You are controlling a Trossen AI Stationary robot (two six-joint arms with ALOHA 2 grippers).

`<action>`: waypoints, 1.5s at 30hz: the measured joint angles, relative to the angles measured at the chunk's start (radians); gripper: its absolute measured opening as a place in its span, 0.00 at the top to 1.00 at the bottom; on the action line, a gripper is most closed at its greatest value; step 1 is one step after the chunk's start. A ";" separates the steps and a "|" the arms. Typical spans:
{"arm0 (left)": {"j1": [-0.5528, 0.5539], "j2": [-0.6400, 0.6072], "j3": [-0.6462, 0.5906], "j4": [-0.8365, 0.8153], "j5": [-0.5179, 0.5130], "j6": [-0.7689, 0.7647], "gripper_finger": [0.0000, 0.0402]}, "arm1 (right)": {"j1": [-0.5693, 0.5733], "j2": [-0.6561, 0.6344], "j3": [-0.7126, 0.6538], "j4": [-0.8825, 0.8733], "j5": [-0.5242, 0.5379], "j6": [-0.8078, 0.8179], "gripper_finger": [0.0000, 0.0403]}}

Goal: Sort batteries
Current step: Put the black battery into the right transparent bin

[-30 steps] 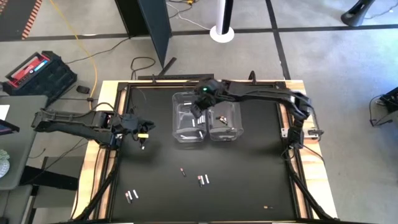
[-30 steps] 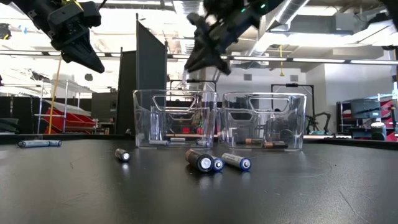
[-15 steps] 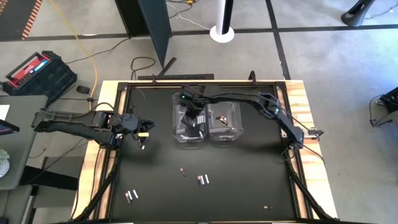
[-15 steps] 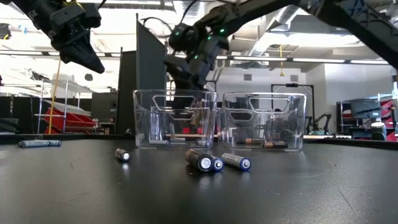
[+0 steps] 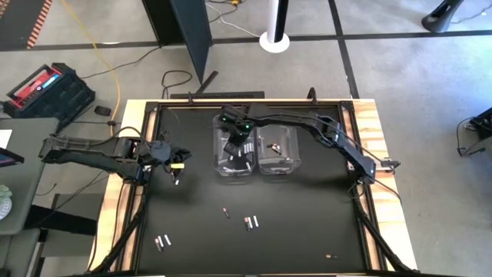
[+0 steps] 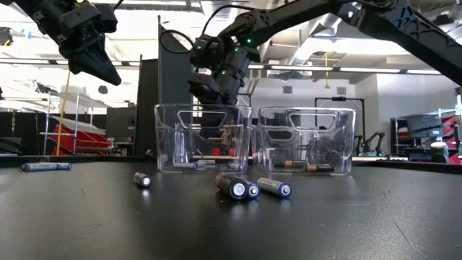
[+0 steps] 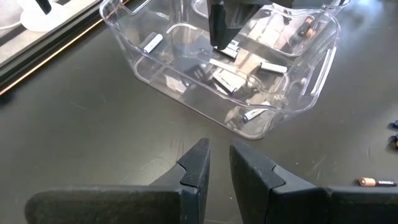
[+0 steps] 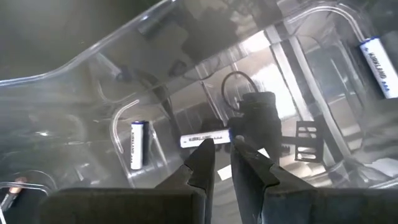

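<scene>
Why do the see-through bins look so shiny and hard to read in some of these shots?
Right wrist view: bright glare streaks the left bin's clear wall, but the batteries inside show clearly. Low view: backlit room, so the arms show as silhouettes. High view: even light, little glare.
</scene>
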 joint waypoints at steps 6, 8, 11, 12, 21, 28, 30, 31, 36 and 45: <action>0.000 0.000 0.000 0.000 0.000 0.000 0.86 | 0.000 -0.001 0.000 0.000 0.001 0.000 0.82; 0.000 0.000 0.000 0.000 0.000 0.000 0.86 | 0.000 -0.001 0.000 -0.001 0.001 0.001 0.82; 0.000 0.000 0.000 0.000 0.000 0.000 0.86 | 0.000 -0.001 0.000 -0.005 0.001 -0.009 0.82; 0.000 0.000 0.000 0.000 0.000 0.000 0.86 | 0.000 -0.004 0.000 -0.009 0.001 -0.017 0.82; 0.000 0.000 0.000 -0.001 0.001 0.000 0.86 | -0.018 -0.156 0.021 -0.082 0.006 -0.001 0.82; 0.000 0.000 0.000 -0.001 0.001 0.007 0.86 | 0.013 -0.347 -0.040 -0.156 0.091 0.031 0.82; 0.000 0.000 0.000 0.000 0.001 0.025 0.86 | 0.037 -0.415 -0.102 -0.159 0.109 0.059 0.82; 0.000 0.000 0.000 0.000 0.001 0.032 0.86 | 0.050 -0.451 -0.140 -0.159 0.117 0.078 0.82; 0.000 0.000 0.000 -0.001 0.001 0.037 0.86 | 0.146 -0.654 -0.363 -0.141 0.225 0.248 0.82; 0.000 0.000 0.000 -0.001 0.001 0.038 0.86 | 0.451 -0.946 -0.719 -0.111 0.388 0.805 0.82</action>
